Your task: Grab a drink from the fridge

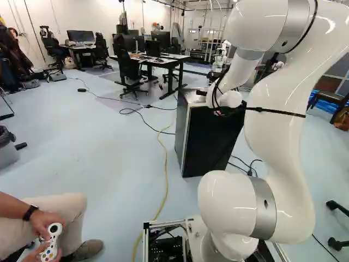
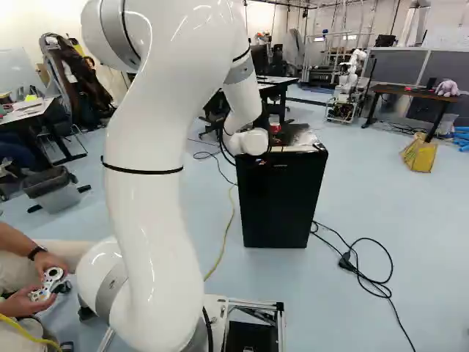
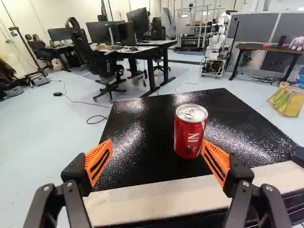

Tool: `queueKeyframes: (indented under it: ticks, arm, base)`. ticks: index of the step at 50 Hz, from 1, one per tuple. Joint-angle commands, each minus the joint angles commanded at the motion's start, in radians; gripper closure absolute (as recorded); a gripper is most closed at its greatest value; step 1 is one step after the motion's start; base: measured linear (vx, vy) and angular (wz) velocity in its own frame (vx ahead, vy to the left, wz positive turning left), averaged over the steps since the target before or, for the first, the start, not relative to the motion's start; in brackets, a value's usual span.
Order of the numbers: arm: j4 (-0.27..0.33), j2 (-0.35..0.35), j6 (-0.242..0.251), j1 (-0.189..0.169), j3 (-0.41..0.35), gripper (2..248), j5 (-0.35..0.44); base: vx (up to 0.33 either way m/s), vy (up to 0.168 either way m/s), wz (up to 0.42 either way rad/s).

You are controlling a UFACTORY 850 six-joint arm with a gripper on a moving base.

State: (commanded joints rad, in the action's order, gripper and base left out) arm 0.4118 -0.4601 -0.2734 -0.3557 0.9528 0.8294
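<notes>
In the left base view, a small dark part of my gripper [image 1: 202, 93] shows past the wrist, over the fridge [image 1: 210, 142]. The black fridge [image 2: 281, 202] stands with its front shut in the right base view. In the wrist view, my open gripper [image 3: 157, 153] reaches over the fridge top's pale front edge with nothing between its pads. A red can [image 3: 190, 130] stands upright on the black top [image 3: 147, 161], ahead of the gripper and lined up nearer one finger than the middle. The red can [image 2: 275, 125] peeks out beyond the wrist in the right base view.
Black cables [image 2: 359, 268] lie beside the fridge; a yellow cable [image 1: 163, 164] runs along its other side. A person's hands hold a controller [image 1: 52, 243] near the base. Desks [image 3: 156, 50] and another robot [image 3: 216, 47] stand behind the fridge.
</notes>
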Motion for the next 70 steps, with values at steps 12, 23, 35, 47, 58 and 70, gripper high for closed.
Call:
queueKeyframes:
  ticks: [12, 23, 35, 47, 58, 70]
  arm:
    - [0.011, -0.026, 0.000, -0.010, 0.026, 3, 0.028]
    - [0.016, -0.045, 0.000, -0.020, 0.051, 3, 0.040]
    - [0.016, -0.067, 0.000, -0.031, 0.079, 3, 0.043]
    - [0.016, -0.093, 0.000, -0.037, 0.114, 3, 0.043]
    - [0.016, -0.101, 0.002, -0.038, 0.125, 3, 0.043]
    - [0.016, -0.102, 0.080, -0.038, 0.125, 3, 0.043]
  base:
    - [0.000, 0.000, 0.000]
    - [0.000, 0.000, 0.000]
    - [0.000, 0.000, 0.000]
    - [0.000, 0.000, 0.000]
    - [0.000, 0.000, 0.000]
    - [0.000, 0.000, 0.000]
